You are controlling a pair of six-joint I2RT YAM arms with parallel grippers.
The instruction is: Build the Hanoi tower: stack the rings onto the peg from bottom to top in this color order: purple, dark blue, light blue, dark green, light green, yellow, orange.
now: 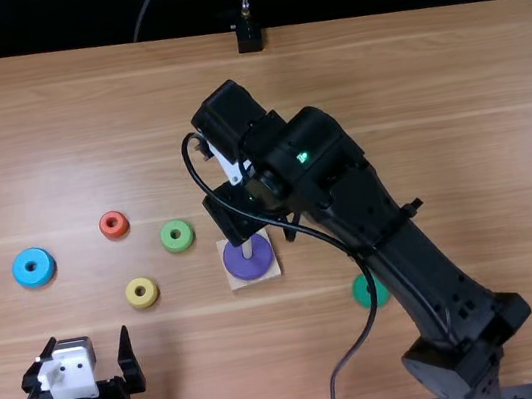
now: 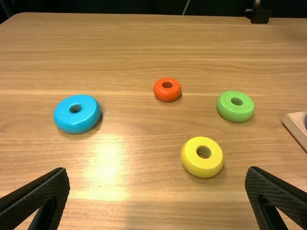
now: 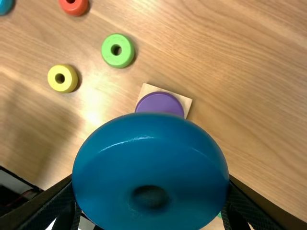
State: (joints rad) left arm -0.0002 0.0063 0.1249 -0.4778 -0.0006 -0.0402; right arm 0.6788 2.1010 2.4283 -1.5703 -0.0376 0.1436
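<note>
The right gripper (image 1: 238, 212) pinches the dark blue ring (image 3: 151, 163) between its jaws, off the surface (image 1: 480, 145) and close to the peg (image 1: 247, 249). The purple ring (image 1: 252, 262) is already around that peg, lying on the wooden base (image 1: 270, 274). At the near left, the left gripper (image 1: 87, 341) has its jaws spread with nothing between them. Left of the base lie the light green ring (image 1: 186, 241), the yellow ring (image 1: 150, 299), nearer, and the orange ring (image 1: 122, 229), farther off; the light blue ring (image 1: 45, 276) is farthest left. The dark green ring (image 1: 377, 293) sits to the right of the base and nearer, partly hidden by the right arm (image 1: 409, 273).
</note>
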